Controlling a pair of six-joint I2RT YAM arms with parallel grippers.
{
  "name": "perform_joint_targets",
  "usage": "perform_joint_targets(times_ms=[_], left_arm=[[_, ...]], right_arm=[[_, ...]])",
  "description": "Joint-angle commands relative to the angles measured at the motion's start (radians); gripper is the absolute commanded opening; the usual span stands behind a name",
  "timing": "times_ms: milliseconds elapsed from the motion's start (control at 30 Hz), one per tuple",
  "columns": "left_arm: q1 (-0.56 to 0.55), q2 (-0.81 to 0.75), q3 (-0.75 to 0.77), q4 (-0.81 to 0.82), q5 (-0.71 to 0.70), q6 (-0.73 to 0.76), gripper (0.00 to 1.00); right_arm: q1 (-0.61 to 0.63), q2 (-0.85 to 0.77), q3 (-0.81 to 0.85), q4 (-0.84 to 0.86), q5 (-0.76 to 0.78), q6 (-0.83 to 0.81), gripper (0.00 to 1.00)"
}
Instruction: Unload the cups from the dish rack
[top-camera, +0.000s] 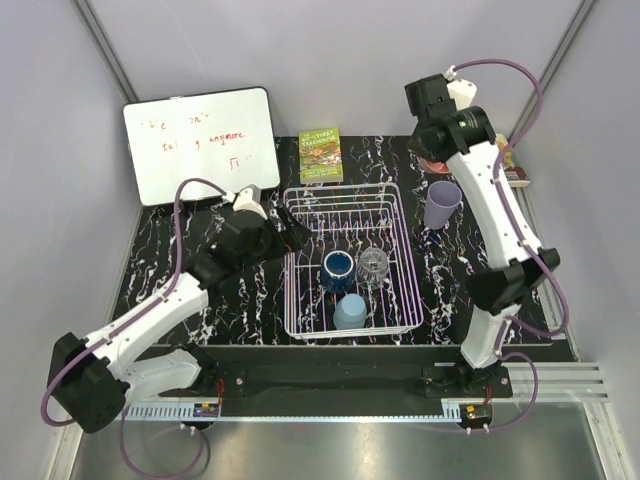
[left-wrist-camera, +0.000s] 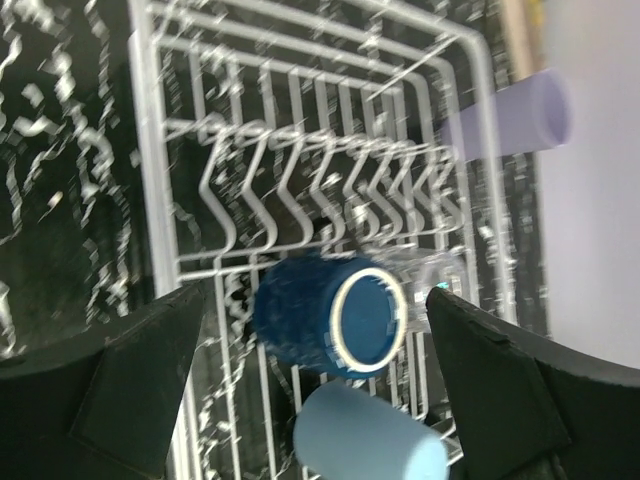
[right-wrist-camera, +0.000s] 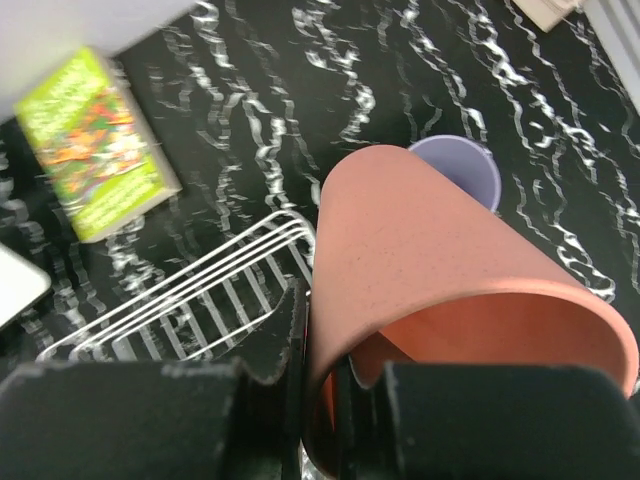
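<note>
White wire rack (top-camera: 340, 215); dark blue cup (top-camera: 337, 268), light blue cup (top-camera: 350, 312), clear faceted glass (top-camera: 373, 265), lavender cup (top-camera: 442, 204), faintly speckled salmon-pink cup (right-wrist-camera: 440, 280); black table (top-camera: 445, 270) veined white like marble; green book (top-camera: 321, 155); white board (top-camera: 200, 145), red writing.

A robotics lab cell: plain grey walls (top-camera: 350, 60) enclose a marbled black table (top-camera: 150, 260), left arm (top-camera: 150, 325) and right arm (top-camera: 495, 205) bolted to an aluminium rail (top-camera: 330, 410), whiteboard (top-camera: 200, 140) behind.

light: bright, even, soft shadows | top: sharp | left wrist: dish rack (left-wrist-camera: 150, 200) motion-blurred | right wrist: mostly sharp
</note>
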Motion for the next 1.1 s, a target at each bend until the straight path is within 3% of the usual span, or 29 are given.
perform_joint_targets(times_ms=[0,167,633,1067], left_arm=[[0.003,0.032,0.063,-0.104,-0.046,-0.017,0.97],[0.003,0.058,0.07,-0.127,-0.052,0.003,0.96],[0.003,0.135,0.053,-0.131,0.0,-0.02,0.94],[0.003,0.133,0.051,-0.128,-0.012,-0.015,0.94]], right_arm=[[-0.101,0.082,0.123,-0.228,0.013,0.042,0.0],[-0.141,0.116,0.093,-0.236,0.023,0.061,0.0],[-0.159,0.076,-0.195,0.009,-0.089,0.013,0.0],[-0.159,0.028,-0.236,0.086,-0.073,0.007,0.0]])
